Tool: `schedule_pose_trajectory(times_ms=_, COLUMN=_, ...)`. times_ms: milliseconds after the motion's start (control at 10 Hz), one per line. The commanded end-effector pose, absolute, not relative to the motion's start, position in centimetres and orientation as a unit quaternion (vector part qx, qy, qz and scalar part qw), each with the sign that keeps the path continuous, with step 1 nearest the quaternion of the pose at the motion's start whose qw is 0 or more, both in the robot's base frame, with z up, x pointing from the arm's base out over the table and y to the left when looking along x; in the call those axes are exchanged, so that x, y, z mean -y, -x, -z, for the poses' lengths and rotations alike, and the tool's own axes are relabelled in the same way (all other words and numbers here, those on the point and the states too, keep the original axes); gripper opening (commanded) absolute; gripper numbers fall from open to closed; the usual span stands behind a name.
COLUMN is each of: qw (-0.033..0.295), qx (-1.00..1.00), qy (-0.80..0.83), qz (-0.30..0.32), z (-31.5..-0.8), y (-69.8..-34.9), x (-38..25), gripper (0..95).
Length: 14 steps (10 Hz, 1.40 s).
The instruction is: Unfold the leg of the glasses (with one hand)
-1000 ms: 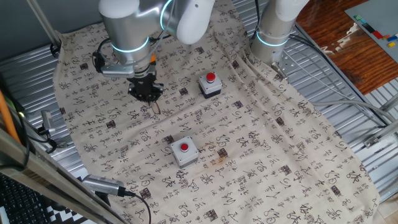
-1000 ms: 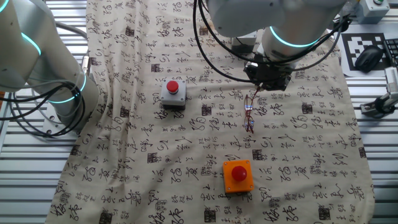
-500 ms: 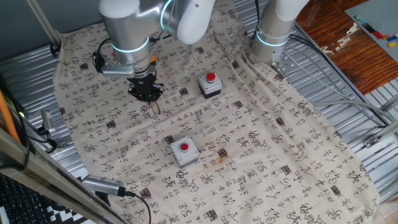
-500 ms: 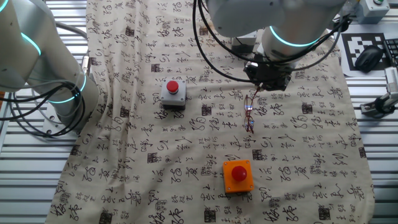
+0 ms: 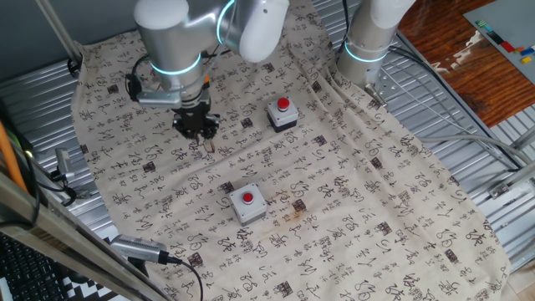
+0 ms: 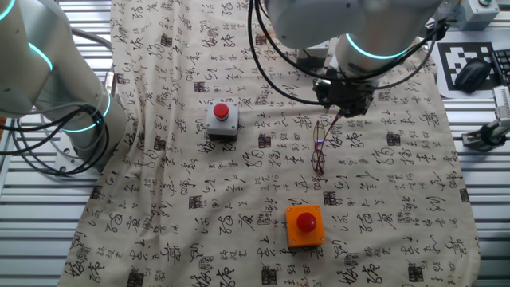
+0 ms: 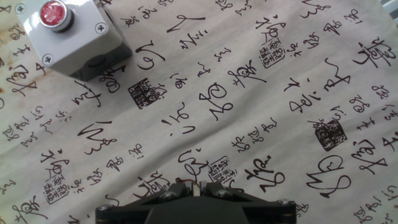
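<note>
Although we cannot tell how far the claw (image 6: 343, 111) is open, we judge the glasses (image 6: 320, 147) light, springy and fragile, best taken by one leg tip.

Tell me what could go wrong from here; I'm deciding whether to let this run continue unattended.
1. The gripper is shut on one thin end of the glasses; the wire frame may slip out or bend.
2. The glasses hang over wrinkled printed cloth, so they could drag or snag instead of the leg swinging open.
3. The hand view barely shows the frame at the jaws, so a lost grip might go unnoticed.
</note>
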State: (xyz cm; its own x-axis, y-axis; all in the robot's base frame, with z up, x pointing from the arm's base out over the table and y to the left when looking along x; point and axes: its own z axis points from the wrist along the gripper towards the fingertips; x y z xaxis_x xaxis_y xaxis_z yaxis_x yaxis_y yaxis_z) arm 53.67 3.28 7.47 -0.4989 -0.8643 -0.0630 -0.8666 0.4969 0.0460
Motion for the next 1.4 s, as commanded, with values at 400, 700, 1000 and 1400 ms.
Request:
schedule_pose_trajectory(times_ms=400, qw=0.005, qx=-0.871, qy=0.492, qz=-0.017, z=-6.78, y=-53.59, x=-4.66, gripper=0.0)
schedule_pose_trajectory(times_ms=700, qw=-0.017, qx=-0.867, qy=0.499, qz=0.011, z=-6.62, y=-53.63, x=-4.61, gripper=0.0)
schedule_pose_trajectory(times_ms=1000, qw=-0.033, qx=-0.862, qy=0.505, qz=0.032, z=-6.43, y=-53.33, x=-4.34, gripper=0.0)
schedule_pose_trajectory(times_ms=1400, qw=-0.046, qx=-0.854, qy=0.516, qz=0.048, z=-6.52, y=-53.26, x=-3.79, gripper=0.0)
